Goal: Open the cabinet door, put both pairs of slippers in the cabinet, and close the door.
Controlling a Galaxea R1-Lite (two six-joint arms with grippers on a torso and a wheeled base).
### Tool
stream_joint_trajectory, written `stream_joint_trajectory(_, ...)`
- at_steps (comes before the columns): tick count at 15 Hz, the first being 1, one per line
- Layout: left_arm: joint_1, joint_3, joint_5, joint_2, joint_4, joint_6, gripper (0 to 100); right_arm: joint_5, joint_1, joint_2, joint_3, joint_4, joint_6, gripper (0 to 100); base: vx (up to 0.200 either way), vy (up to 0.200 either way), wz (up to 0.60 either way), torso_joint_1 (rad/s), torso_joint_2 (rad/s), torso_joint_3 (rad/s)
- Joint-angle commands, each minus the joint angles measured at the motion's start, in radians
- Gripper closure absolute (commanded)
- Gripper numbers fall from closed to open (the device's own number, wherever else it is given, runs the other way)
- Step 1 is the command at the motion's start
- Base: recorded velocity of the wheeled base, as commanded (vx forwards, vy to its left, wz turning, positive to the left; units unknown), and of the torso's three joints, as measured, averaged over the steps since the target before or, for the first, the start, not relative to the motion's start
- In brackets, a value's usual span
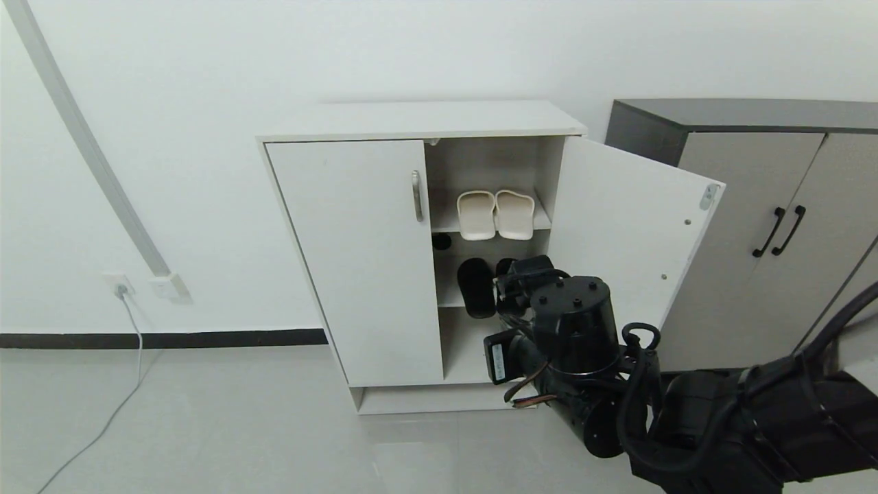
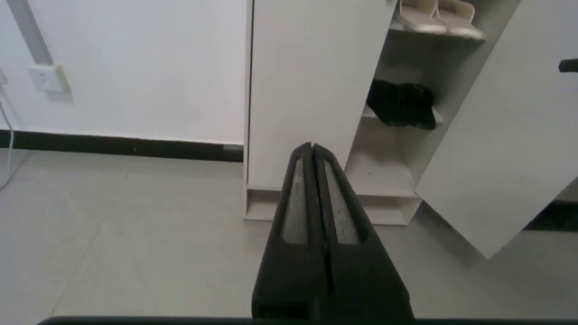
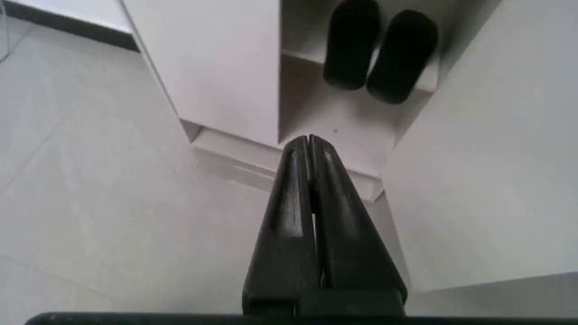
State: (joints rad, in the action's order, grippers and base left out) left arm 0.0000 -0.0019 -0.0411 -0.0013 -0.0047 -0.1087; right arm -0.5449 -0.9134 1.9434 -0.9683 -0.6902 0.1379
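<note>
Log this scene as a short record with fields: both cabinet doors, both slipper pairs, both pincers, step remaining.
right door: swung open
left door: shut
white slippers: side by side on the upper shelf
black slippers: on the middle shelf
left pincer: shut, empty
right pincer: shut, empty, before the open compartment
step remaining: close the right door

Left tool point(image 2: 312, 155), fingers together, over the floor point(image 2: 135, 235); black slippers point(image 2: 404, 104) inside the open cabinet point(image 2: 312, 81).

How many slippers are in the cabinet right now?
4. Two white slippers on the upper shelf, two black slippers on the shelf below. The closed door may hide more.
</note>
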Motion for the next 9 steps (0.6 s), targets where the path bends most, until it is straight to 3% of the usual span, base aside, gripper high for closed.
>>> stream_joint_trajectory(1, 0.0, 0.0, 0.0, 0.001, 0.0, 0.0, 100, 0.0, -0.001, 0.002, 0.0, 0.0, 0.0, 100, 0.0, 0.0, 0.0, 0.144, -0.46, -0.33)
stream_joint_trajectory(9, 0.0, 0.0, 0.0, 0.001, 0.0, 0.0, 100, 0.0, 0.001, 0.02, 0.0, 0.0, 0.002, 100, 0.0, 0.0, 0.0, 0.158, -0.48, -0.321)
